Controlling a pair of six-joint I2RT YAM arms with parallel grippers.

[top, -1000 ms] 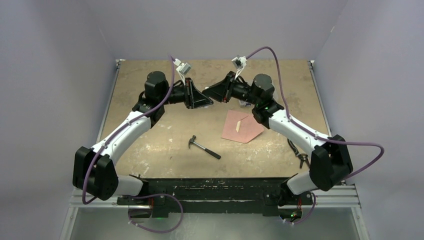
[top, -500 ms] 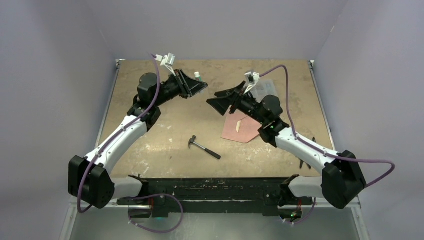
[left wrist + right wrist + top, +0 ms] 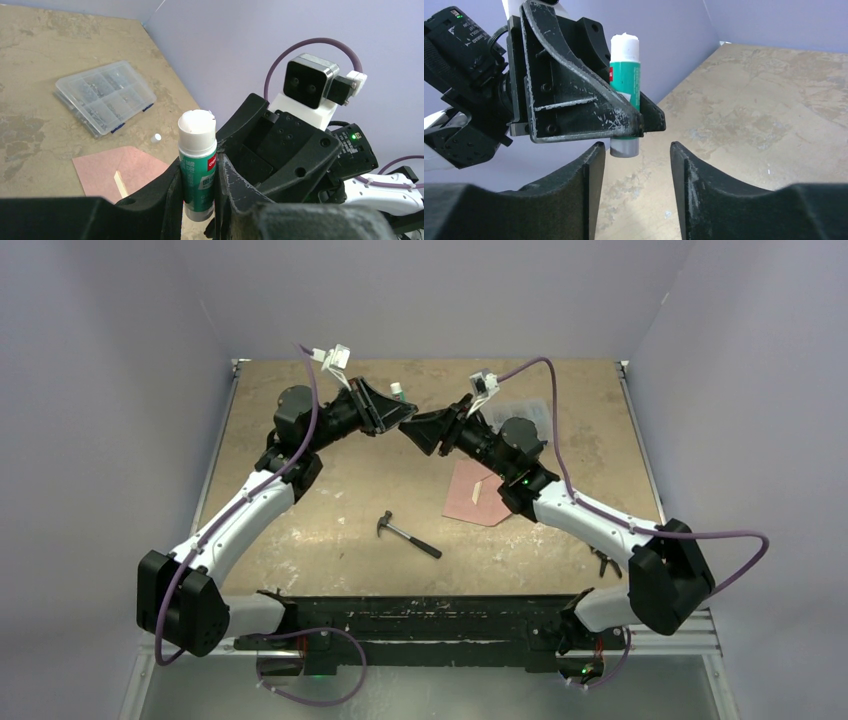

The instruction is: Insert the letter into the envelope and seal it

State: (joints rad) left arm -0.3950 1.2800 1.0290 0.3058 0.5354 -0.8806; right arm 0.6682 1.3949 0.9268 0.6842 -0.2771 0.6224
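The flat salmon envelope (image 3: 478, 502) lies on the scuffed board (image 3: 330, 510) by my right forearm. Beyond it, my left claw (image 3: 198, 182) clamps a smooth green-and-white glue stick (image 3: 197, 150). My scratched right claw (image 3: 635, 150) gapes near the stick's grey end.

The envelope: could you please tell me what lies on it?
A small pale strip lies on the envelope. The right arm covers its right end, so anything there cannot be seen.

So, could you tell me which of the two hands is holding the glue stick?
The left hand: it is clamped on the green-and-white glue stick. The right hand stands open close by, gripping nothing.
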